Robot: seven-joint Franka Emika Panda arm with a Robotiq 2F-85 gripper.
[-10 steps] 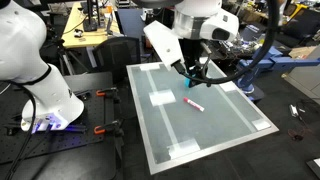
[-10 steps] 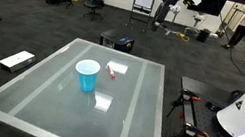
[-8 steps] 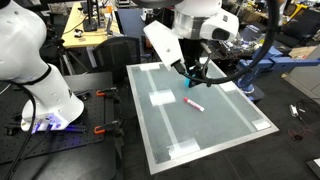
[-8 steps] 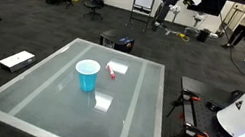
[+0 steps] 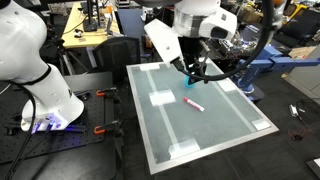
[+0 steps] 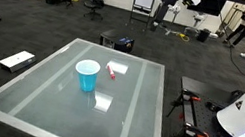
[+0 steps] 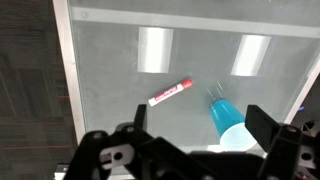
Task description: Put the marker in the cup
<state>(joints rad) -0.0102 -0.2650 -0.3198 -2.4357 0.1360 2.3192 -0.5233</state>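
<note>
The pink-red marker (image 7: 170, 93) lies flat on the grey table, its whitish end toward the lower left in the wrist view. It also shows in both exterior views (image 5: 193, 103) (image 6: 114, 72). The light-blue cup (image 6: 87, 74) stands upright a short way from the marker. In the wrist view the cup (image 7: 230, 118) is right of the marker, between my fingers. My gripper (image 7: 200, 128) (image 5: 192, 76) hangs open and empty well above the table, over the cup and marker. In the exterior view that shows the arm, the gripper mostly hides the cup.
The table (image 6: 122, 129) has several pale reflections and a light border. A white robot base (image 5: 45, 95) stands beside it. A flat white board (image 6: 16, 59) lies on the floor. Office chairs and desks stand far behind.
</note>
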